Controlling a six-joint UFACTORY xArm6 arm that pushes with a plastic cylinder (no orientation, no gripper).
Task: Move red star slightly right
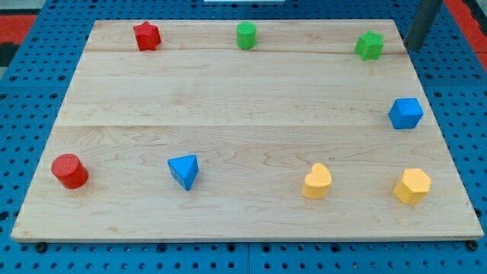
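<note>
The red star (147, 36) lies near the board's top left corner. My tip (415, 48) is at the view's top right, just off the board's right edge, to the right of the green star (370, 46). The tip is far from the red star, almost the whole board's width to its right. Nothing touches the red star.
A green cylinder (246, 35) sits at top centre. A blue cube (405, 113) is at the right edge. A red cylinder (70, 170), a blue triangle (184, 170), a yellow heart (316, 181) and a yellow hexagon (412, 186) line the bottom. The wooden board (243, 99) rests on a blue pegboard.
</note>
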